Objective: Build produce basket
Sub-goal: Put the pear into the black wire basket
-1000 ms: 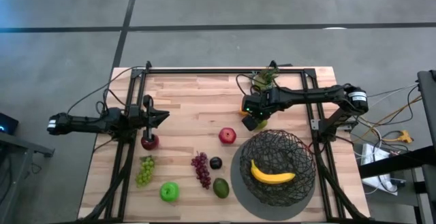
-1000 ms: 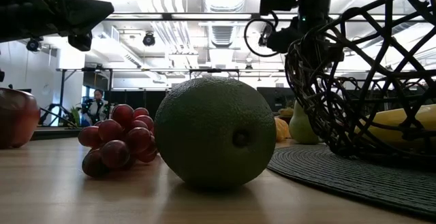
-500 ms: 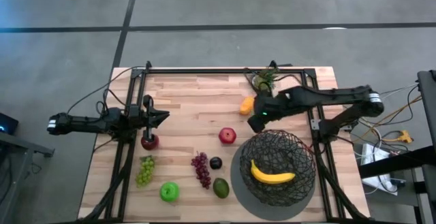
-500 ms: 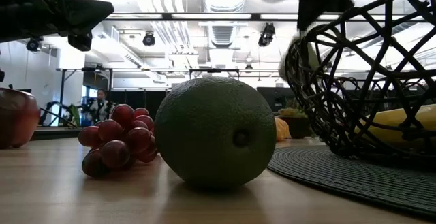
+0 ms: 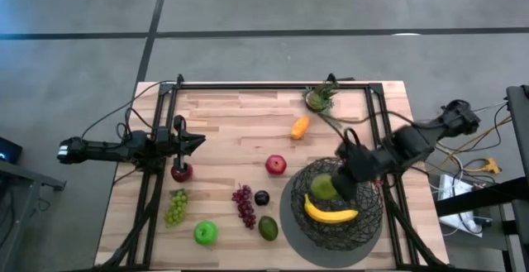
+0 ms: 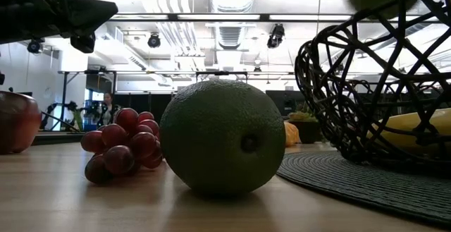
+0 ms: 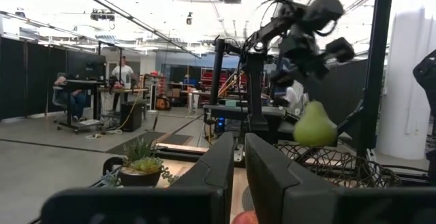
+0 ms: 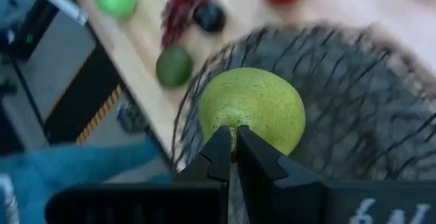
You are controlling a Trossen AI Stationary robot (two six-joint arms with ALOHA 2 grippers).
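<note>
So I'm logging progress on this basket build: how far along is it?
Done: the banana lies in the basket. In hand: the right gripper holds the green pear by its stem above the basket. Left on the table: two red apples, the green apple, both grape bunches, plum, avocado and orange piece. The left gripper waits shut.
</note>
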